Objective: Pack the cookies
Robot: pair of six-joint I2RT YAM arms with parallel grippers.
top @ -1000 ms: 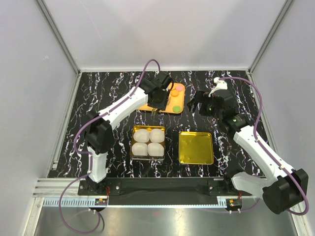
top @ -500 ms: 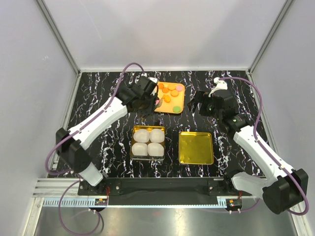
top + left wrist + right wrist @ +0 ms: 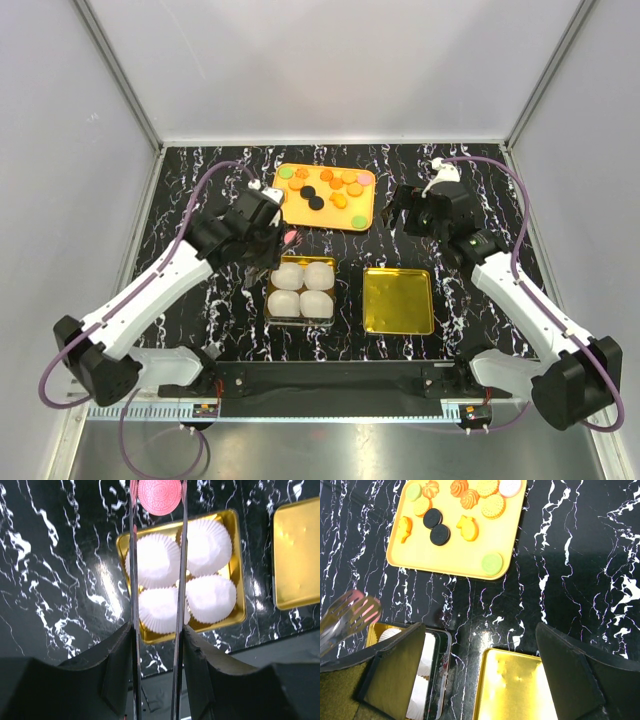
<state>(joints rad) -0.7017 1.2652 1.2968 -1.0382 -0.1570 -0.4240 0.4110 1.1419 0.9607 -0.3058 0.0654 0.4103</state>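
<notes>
The left gripper [image 3: 284, 240] is pinching a pink cookie [image 3: 160, 497] between its long fingers, holding it near the far edge of the gold tin [image 3: 122, 545] with the white paper cups [image 3: 152, 560]. The right gripper [image 3: 400, 213] is hanging with its fingers spread wide beside the orange tray [image 3: 430, 555], where the other cookies [image 3: 492, 506] are lying.

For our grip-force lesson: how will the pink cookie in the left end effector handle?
Probably stiff but brittle: the pink cookie is a flat embossed disc. Pinched edgewise by the left end effector, it may pivot or slip.
</notes>
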